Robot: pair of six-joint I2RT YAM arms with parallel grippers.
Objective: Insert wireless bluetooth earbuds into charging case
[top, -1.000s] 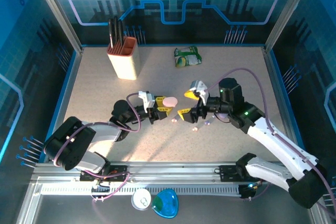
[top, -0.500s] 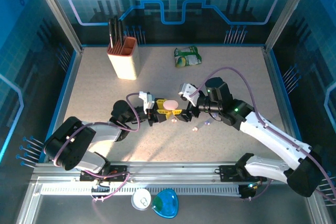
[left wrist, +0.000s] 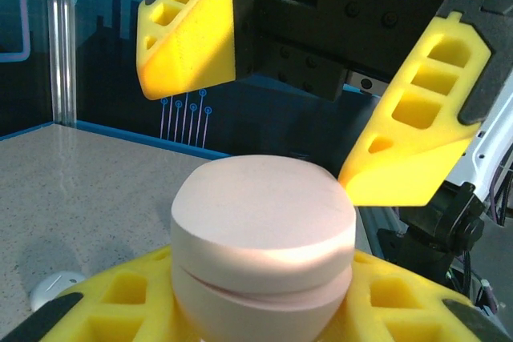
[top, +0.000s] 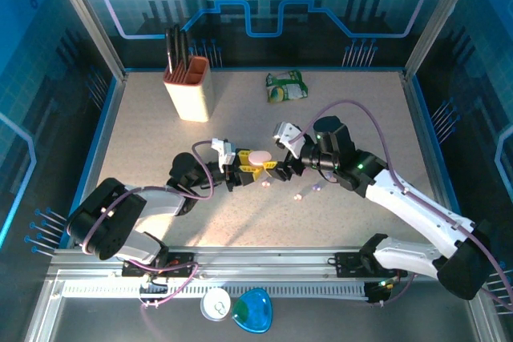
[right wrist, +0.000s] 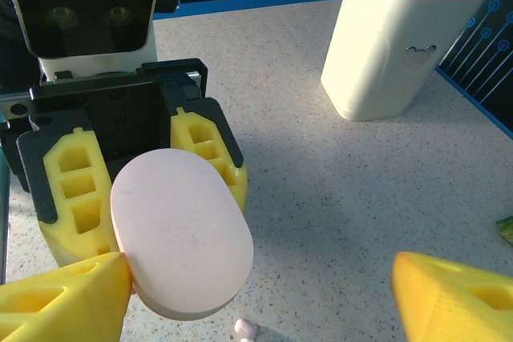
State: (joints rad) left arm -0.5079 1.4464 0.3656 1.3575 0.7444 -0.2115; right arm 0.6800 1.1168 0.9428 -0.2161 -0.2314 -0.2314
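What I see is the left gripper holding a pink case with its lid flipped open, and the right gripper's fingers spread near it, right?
Not quite: the left wrist view shows the lid shut. The left gripper holds the pink case, and the right gripper has its fingers spread near it.

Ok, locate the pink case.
Top view, centre of the table: the pale pink pebble-shaped plastic case sits in the jaws of the left gripper, facing the right gripper.
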